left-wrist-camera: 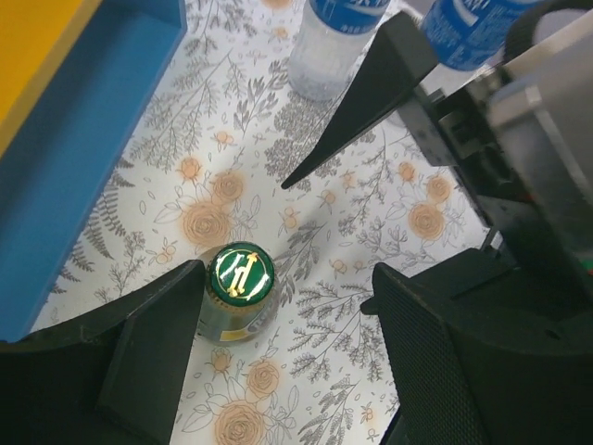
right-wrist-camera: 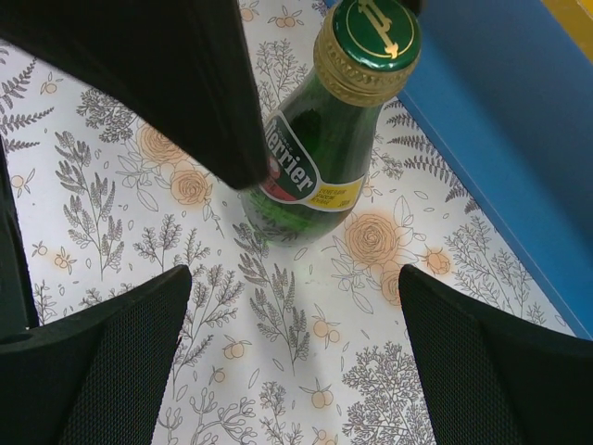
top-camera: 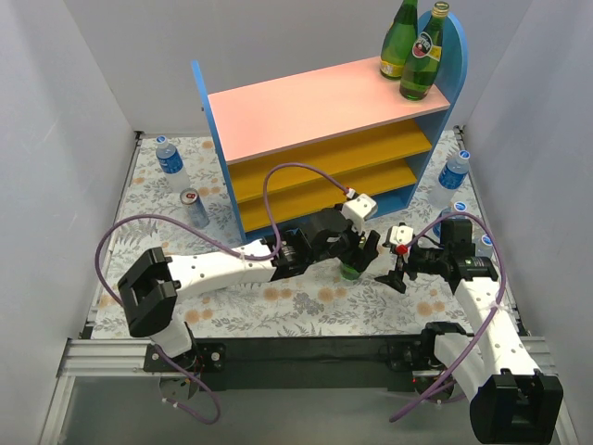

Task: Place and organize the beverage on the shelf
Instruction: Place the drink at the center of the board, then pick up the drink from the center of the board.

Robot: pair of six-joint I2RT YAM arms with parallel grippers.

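Bench [top-camera: 232, 306]: we saw a floral cover, with white walls around.
Shelf [top-camera: 315, 107]: two green bottles [top-camera: 400, 42] [top-camera: 422, 65] stood on its pink top board.
Third green bottle [left-wrist-camera: 238, 278]: stood upright on the bench, before the shelf.
Left end effector [left-wrist-camera: 287, 297]: was wide, straddling that bottle's cap, with one finger just beside it.
Right end effector [right-wrist-camera: 295, 278]: was fully wide, holding nothing, near the bottle.

Bright, even light; soft shadow under the shelf's [top-camera: 324, 107] boards
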